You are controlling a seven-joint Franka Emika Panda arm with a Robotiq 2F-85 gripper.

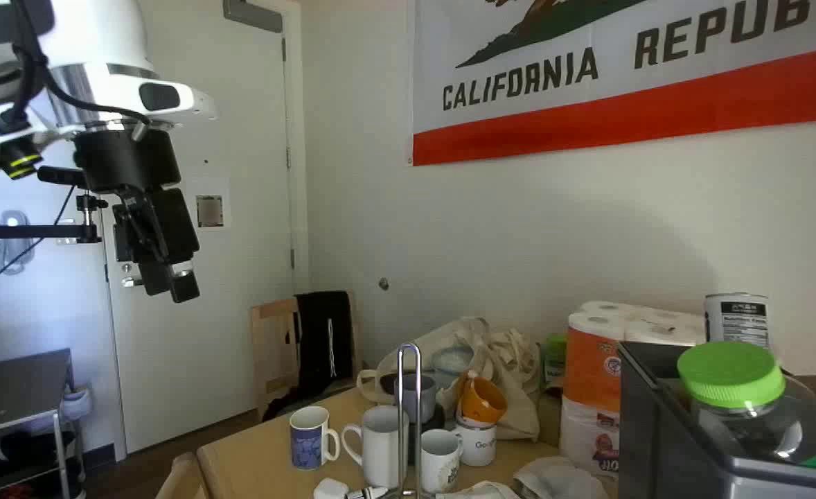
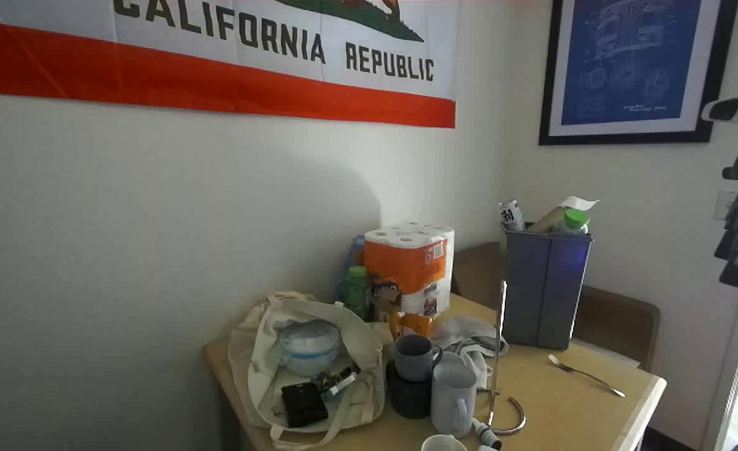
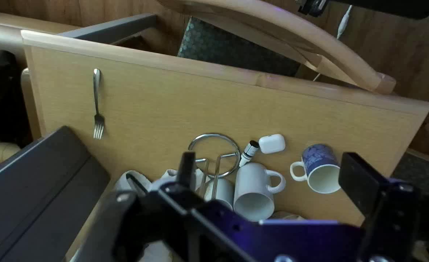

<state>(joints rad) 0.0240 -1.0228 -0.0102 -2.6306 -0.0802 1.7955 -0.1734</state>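
So there's a table (image 3: 156,105) with a dark bin (image 2: 538,294) near its short edge. Gripper (image 3: 268,160) hangs up high, fingers (image 3: 360,178) spread wide and holding nothing. Down below, a white mug (image 3: 251,180) and blue mug (image 3: 318,160) sit in from the long edge. A grey mug (image 2: 414,358) is stacked on a dark cup (image 2: 410,396), saving room I'd guess. Fork (image 3: 98,118) lies near a corner, marker (image 3: 248,153) further in.
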